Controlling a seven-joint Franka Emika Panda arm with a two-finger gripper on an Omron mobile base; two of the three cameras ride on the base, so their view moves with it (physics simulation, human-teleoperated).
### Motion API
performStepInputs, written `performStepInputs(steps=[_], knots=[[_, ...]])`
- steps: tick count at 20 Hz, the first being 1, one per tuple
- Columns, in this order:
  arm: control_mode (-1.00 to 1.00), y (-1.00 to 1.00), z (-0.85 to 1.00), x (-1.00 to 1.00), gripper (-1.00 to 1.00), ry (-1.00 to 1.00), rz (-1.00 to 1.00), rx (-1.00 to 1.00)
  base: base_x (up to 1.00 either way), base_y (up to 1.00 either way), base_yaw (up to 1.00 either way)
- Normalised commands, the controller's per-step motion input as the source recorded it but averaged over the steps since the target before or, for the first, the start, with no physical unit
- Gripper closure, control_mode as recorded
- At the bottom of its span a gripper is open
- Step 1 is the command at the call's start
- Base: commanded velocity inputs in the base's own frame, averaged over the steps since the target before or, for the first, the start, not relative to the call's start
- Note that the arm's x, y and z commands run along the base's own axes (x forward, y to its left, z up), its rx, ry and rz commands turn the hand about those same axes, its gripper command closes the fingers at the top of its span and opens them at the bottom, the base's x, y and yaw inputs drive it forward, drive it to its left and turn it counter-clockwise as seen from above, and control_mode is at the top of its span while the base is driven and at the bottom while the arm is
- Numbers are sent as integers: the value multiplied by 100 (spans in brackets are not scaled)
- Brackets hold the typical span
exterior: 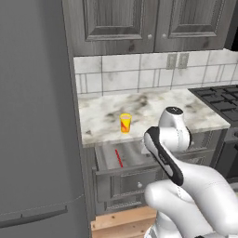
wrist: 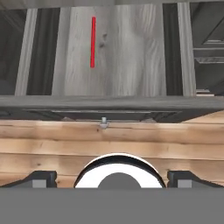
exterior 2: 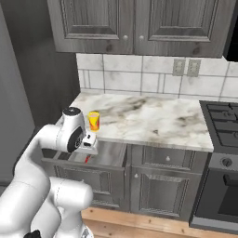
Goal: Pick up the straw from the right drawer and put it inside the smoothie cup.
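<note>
The straw is showing as a thin, straight red stick, lying flat on the pale grey wood floor of the open drawer, toward its left side in the hand view and well clear of the drawer's front panel. From the left base view the straw is lying at a slant in the drawer, below the desk edge. The cup, small, tapered and yellow with a red-orange mark, is standing upright on the desk near its front edge, above the drawer. The end effector is hanging over the drawer front with its jaws spread wide, gripping nothing and touching nothing.
</note>
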Motion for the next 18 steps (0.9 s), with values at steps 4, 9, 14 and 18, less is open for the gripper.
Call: performStepInputs(steps=[4, 9, 14, 18], knots=[[-100, 21, -41, 23, -100, 0, 0, 0, 0, 0, 0], [-100, 16, -27, 29, -100, 2, 0, 0, 0, 0, 0], [-100, 14, -17, 38, -100, 6, 0, 0, 0, 0, 0], [-100, 12, -19, 44, -100, 7, 0, 0, 0, 0, 0]])
